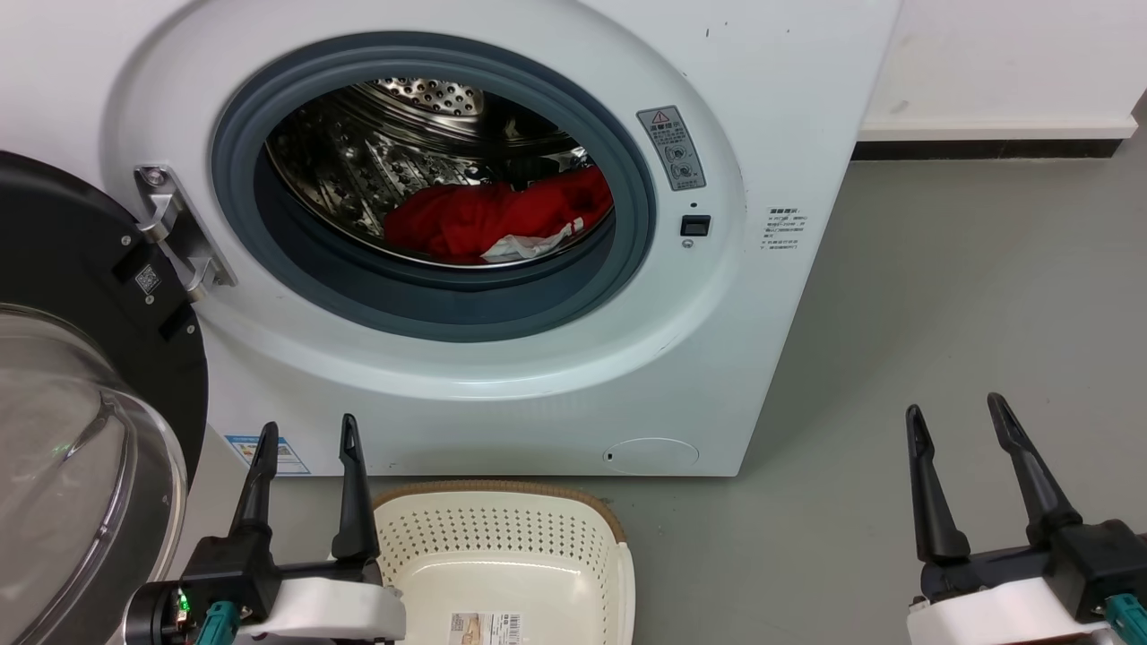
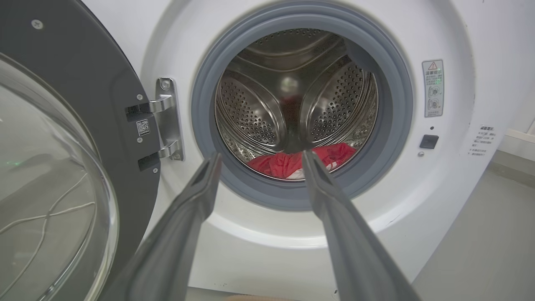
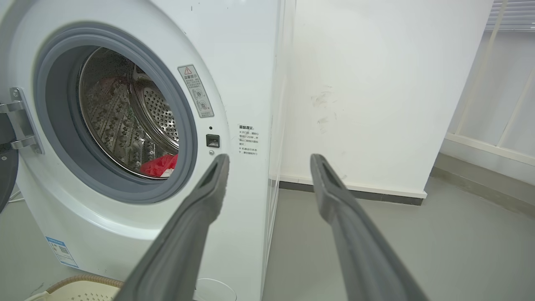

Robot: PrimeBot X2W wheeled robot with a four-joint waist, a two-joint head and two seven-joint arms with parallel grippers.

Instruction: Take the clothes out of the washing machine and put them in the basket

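Clothes (image 1: 484,224), soft bright red fabric with a strip of white trim, heaped at the bottom of the shiny perforated steel drum (image 1: 358,161), toward its right side in the head view. Around the drum mouth, a round grey rubber gasket (image 1: 448,309), set in the large white front-loading washing machine (image 1: 762,340). Black-rimmed glass door (image 1: 63,430) swung wide open to the left on a silver hinge (image 1: 175,233). On the grey floor (image 1: 896,313) just in front of the machine, a low cream plastic basket (image 1: 502,537) with perforated sides and a brown woven-look rim, a small label sticker (image 1: 486,627) on its smooth bottom. Left hand (image 1: 308,425) just beside the basket's left edge, released, its 2 long dark fingers spread apart, pointed toward the drum mouth in the left wrist view. Right hand (image 1: 954,405) well to the right over the floor, likewise released, 2 fingers apart, clear of machine and clothes.
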